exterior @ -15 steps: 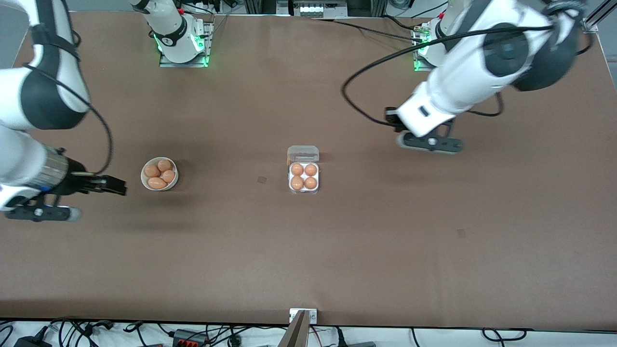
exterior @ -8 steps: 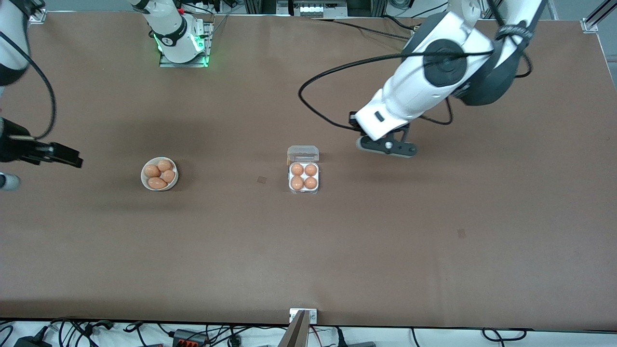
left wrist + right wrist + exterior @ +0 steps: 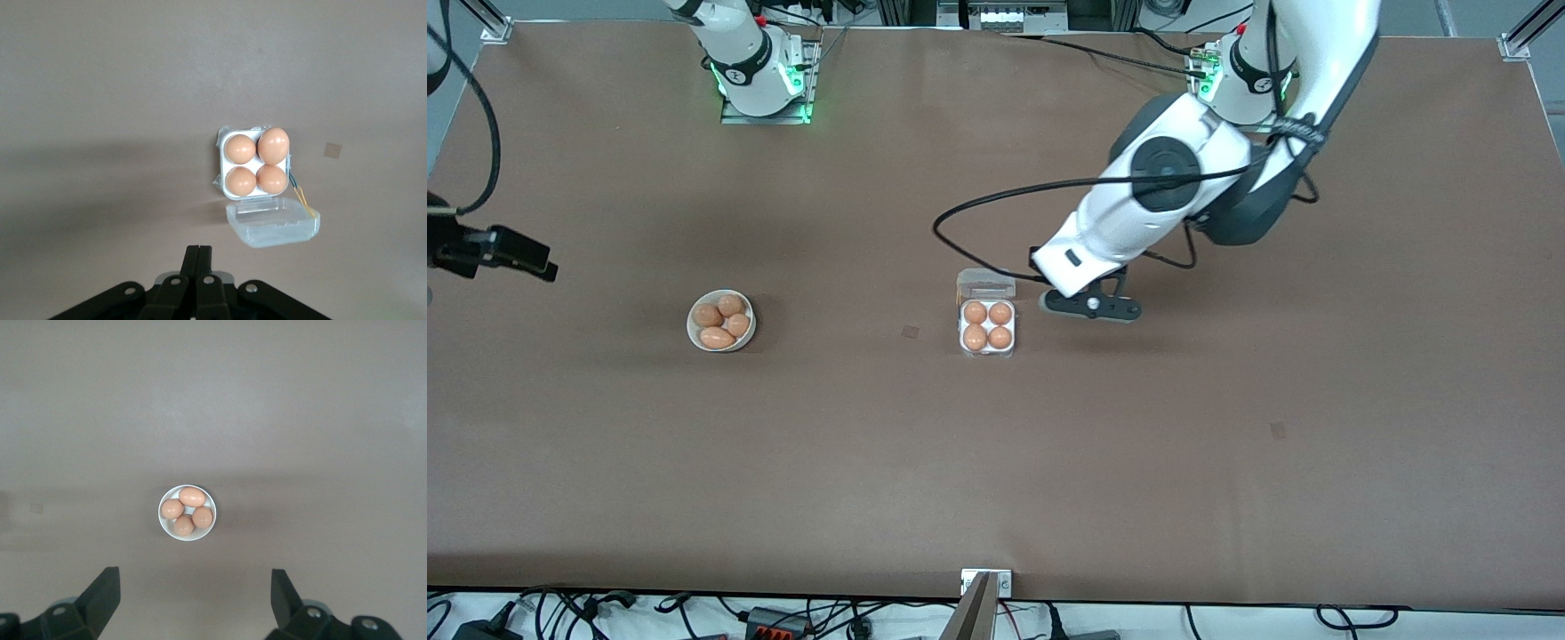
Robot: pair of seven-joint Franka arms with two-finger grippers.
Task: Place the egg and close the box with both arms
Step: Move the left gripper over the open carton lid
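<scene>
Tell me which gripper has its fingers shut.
The left gripper, beside the open box: its fingers meet, while the right gripper, off past the bowl, has its fingers spread wide.

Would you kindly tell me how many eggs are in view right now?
8: four tan-orange eggs fill the clear-plastic egg carton, four more sit in the round white bowl; others may hide underneath.

Clear box (image 3: 987,325) mid-table, lid open; four tan eggs (image 3: 975,312) filling its cells

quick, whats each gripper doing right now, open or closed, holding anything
Left gripper: shut, empty, over the table beside the box.
Right gripper: open, empty, over the table's right-arm end, away from the bowl.
</scene>
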